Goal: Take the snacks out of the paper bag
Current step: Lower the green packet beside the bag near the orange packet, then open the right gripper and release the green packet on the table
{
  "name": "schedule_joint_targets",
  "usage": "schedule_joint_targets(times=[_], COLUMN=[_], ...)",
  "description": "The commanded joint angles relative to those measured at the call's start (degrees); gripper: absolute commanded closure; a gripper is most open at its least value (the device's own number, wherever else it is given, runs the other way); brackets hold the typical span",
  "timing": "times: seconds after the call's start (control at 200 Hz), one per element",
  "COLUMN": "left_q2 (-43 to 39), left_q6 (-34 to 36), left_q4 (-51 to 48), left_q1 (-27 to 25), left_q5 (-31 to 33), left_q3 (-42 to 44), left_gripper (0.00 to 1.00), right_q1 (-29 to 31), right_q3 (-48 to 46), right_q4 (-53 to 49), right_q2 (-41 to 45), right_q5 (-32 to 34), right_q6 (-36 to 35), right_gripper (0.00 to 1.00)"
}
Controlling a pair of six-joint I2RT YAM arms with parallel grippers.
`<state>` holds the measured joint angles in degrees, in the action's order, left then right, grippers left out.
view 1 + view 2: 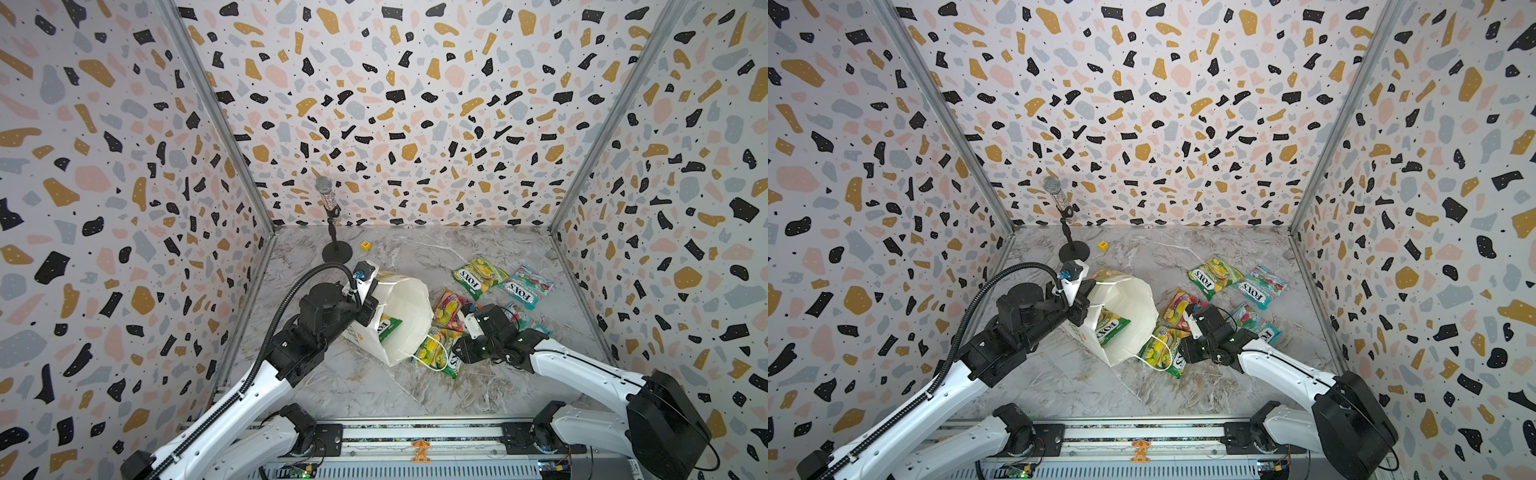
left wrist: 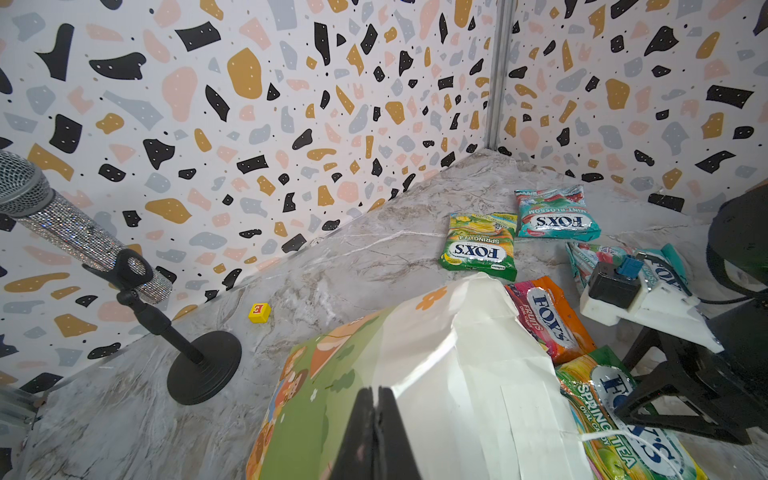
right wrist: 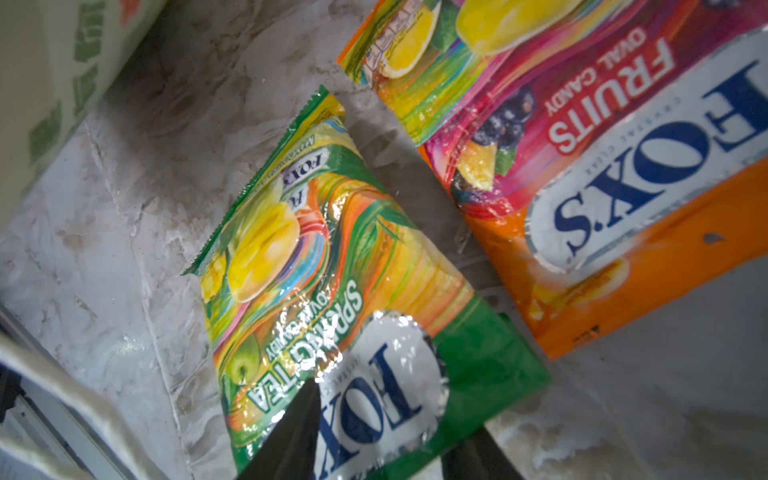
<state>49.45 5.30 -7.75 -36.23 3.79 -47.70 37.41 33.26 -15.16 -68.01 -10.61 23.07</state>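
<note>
Left hand (image 1: 368, 311) is pressed together on the paper bag (image 1: 409, 301) wall by the rim. It holds the bag tipped mid-worktop, mouth gaping toward the right edge. My read: that keeps the mouth open and reachable for the other arm. Inner pouch (image 1: 388, 327), green, lies against the bag's inside wall. As far as I can see, it's the only snack not out yet.

Right hand (image 3: 386, 453) is spread, a finger either side of the Spring Tea pouch (image 3: 332, 291), nothing pinched. That pouch lies flat on the worktop just outside the mouth. Cord handle (image 1: 432, 365) loops over it, so there's a snag risk if the bag shifts. Fruits pouch (image 3: 582, 166) is just beside it. Teal pouch (image 1: 519, 318) sits partly under the right arm. Nearer the far right corner, a green pouch (image 1: 478, 276) and a Mint Blossom pouch (image 1: 525, 286) lie side by side.

Five out, one to go, I'd judge. Next: right hand into the mouth for the inner pouch.
</note>
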Motion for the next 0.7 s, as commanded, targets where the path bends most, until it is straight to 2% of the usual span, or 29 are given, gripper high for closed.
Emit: schedule_joint_targets(times=[0.0,0.305,0.375,0.566,0.696], left_q2=[-0.78,-0.81,-0.92,-1.29,-1.46], left_q6=[-0.07,-0.05,0.01,-0.02,0.06], left_q4=[2.04,2.12,2.21,2.65,2.90], left_q1=[-0.03,0.02,-0.01,-0.03,0.01], left_q5=[0.87,0.52,-0.01,-0.96,-2.24], left_q3=[-0.26,-0.20,-0.17,0.07,0.15], left_gripper=[1.00,1.00,1.00,1.00,1.00], right_q1=[-0.01,0.02,-0.04,0.67,4.09], right_q3=[0.58,1.72,2.03,2.52,3.25], right_q4=[-1.93,-3.36,-2.59,2.46,7.09], right_q2=[2.69,11.94,13.72,15.62,13.38], right_q5=[2.74,7.69,5.53,-6.54,-9.39], right_q6=[0.19,0.83,0.29,0.40,2.39], right_gripper=[0.47,0.37,0.37,0.37,0.38])
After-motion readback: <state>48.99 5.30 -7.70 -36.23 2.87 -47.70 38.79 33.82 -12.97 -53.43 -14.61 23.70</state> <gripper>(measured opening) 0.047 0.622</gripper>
